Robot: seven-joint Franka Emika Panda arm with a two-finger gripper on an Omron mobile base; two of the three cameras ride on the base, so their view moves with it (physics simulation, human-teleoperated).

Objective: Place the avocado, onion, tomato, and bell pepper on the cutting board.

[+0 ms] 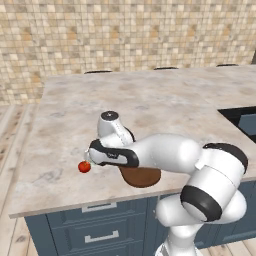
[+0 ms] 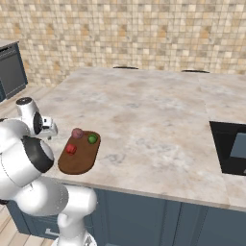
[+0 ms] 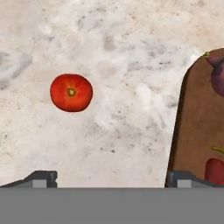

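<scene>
While the gripper hangs over the marble counter with its two dark fingertips spread wide and nothing between them, the tomato lies on the bare stone ahead of the tips and toward the left one in the hand view, well apart from both. Off to the right-hand tip in that view runs the rounded end of the dark-brown cutting board, with the purple edge of the onion on it farther ahead and a red bell pepper just beside the tip. From the left base view, the hand sits low above the counter near its front edge, the tomato just beside and below it, the board showing under the forearm. From the right base view, the board carries the onion, the avocado and the bell pepper, all apart from one another, to the side of the white wrist.
</scene>
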